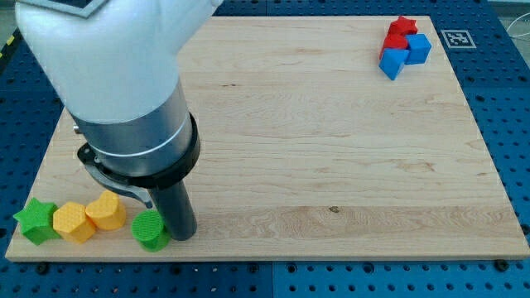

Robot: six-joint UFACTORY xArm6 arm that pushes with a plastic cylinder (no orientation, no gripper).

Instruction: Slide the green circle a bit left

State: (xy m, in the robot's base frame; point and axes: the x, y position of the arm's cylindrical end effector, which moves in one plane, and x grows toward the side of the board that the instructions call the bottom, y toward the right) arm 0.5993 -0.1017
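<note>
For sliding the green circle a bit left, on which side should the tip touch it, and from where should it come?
Press on the green circle at its right wall, coming from the view's right. My tip already stands there, close beside it. The round wall can slip aside, so push through its middle. The yellow block lies just left of it.

My one camera looks down from above the wooden board point(331, 149), facing its far edge, far enough to show its near corners.
</note>
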